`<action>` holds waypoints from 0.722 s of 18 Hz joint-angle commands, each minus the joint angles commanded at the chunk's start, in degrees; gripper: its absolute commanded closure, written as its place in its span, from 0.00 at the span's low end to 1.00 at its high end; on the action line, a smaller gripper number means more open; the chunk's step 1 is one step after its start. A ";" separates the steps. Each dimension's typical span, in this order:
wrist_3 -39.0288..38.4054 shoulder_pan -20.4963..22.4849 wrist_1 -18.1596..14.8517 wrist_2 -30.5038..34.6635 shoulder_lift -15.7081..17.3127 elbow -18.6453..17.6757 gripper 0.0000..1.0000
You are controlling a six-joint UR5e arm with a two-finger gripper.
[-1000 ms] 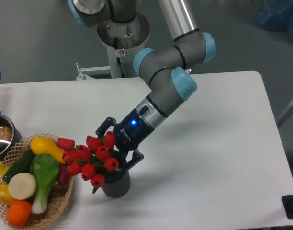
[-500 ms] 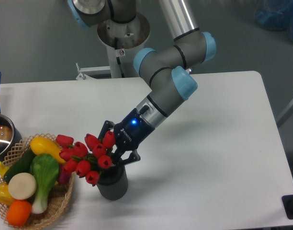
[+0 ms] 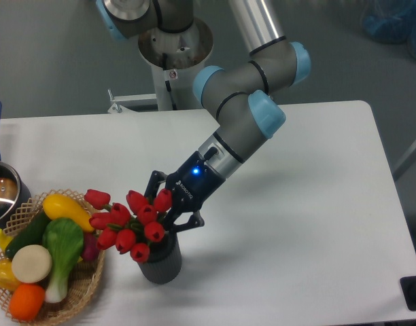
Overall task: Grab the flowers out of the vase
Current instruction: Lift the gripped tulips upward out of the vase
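Flowers (image 3: 130, 225) sat in the vase (image 3: 160, 263) near the desk's (image 3: 296, 224) front edge, the red buds leaning out to the left over the rim toward the basket (image 3: 85, 288). Around the stems just above the vase, the gripper (image 3: 168, 216) had its dark fingers (image 3: 187, 222) drawn in close on the bunch, one showing behind the buds and one to their right, grasping the flowers. The vase stood upright on the desk, just right of the basket. The arm (image 3: 242, 129) slanted down from the upper right, a blue light lit near its wrist. Toy vegetables (image 3: 48, 251) filled the basket at the left edge, and a pot (image 3: 1, 193) with a blue handle stood behind it.
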 joint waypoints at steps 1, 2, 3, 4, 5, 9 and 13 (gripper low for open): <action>0.00 0.09 0.00 -0.09 0.35 0.00 0.66; -0.27 0.18 0.00 -0.18 0.53 0.00 0.66; -0.96 0.44 0.00 -0.26 0.97 0.00 0.66; -1.75 0.70 0.00 -0.61 1.41 0.09 0.66; -2.37 0.88 0.00 -1.23 1.84 0.17 0.66; -3.95 2.20 0.00 -2.46 3.34 0.70 0.66; -9.66 2.20 0.00 -2.55 3.87 2.89 0.66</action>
